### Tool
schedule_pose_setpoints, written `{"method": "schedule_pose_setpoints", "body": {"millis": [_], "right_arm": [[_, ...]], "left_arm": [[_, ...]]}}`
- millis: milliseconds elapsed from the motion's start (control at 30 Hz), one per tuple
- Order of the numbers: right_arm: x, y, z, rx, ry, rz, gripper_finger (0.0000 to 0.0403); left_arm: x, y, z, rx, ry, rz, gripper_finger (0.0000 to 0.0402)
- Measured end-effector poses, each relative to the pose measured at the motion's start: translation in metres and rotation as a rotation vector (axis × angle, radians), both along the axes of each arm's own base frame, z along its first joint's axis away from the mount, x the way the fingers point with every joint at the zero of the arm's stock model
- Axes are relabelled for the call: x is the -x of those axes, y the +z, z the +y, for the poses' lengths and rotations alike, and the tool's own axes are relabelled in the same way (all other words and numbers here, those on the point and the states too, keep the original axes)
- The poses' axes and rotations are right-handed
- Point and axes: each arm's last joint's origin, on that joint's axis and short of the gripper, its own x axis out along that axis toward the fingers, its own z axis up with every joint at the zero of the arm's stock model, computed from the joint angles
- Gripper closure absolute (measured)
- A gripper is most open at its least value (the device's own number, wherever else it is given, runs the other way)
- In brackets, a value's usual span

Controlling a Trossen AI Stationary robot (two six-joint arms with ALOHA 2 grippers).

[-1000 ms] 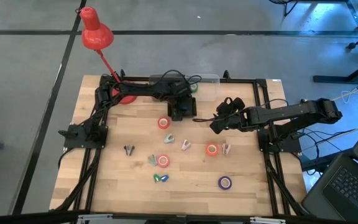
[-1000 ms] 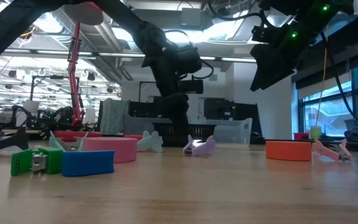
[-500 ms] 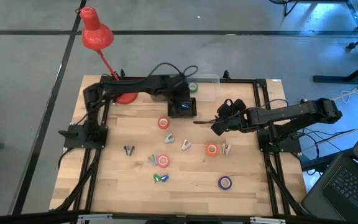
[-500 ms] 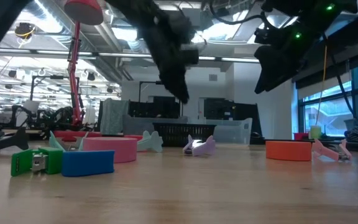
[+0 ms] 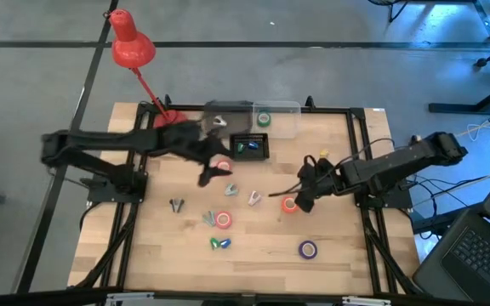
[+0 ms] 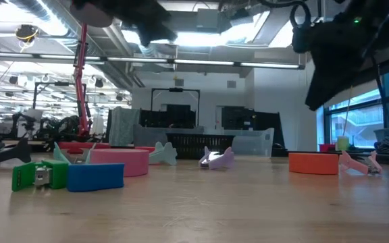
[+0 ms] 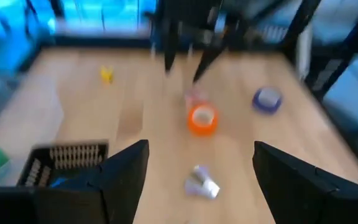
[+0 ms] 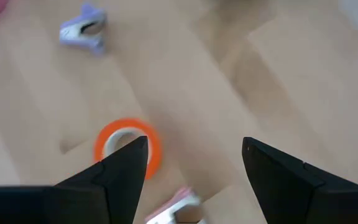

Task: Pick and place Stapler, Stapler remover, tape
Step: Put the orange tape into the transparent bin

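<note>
Right hand (image 5: 303,201) lowered beside orange tape (image 5: 289,204), open, empty; left hand (image 5: 213,173) swung off black tray (image 5: 250,147), open, empty; tape pick likely next

Left pincer (image 5: 213,172) spread (raised over the table); right pincer (image 5: 304,194) spread.

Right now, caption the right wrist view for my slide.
Right end effector, open, hovering above an orange tape roll on the wooden table.
</note>
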Motion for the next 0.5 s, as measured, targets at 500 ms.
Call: {"method": "schedule_pose_setpoints", "body": {"millis": [500], "right_arm": [[-0.027,-0.049,0.014,-0.104,-0.033,0.139,0.0139]], "left_arm": [[0.083,-0.012,-0.028,-0.030,0.090,-0.440,0.0123]]}}
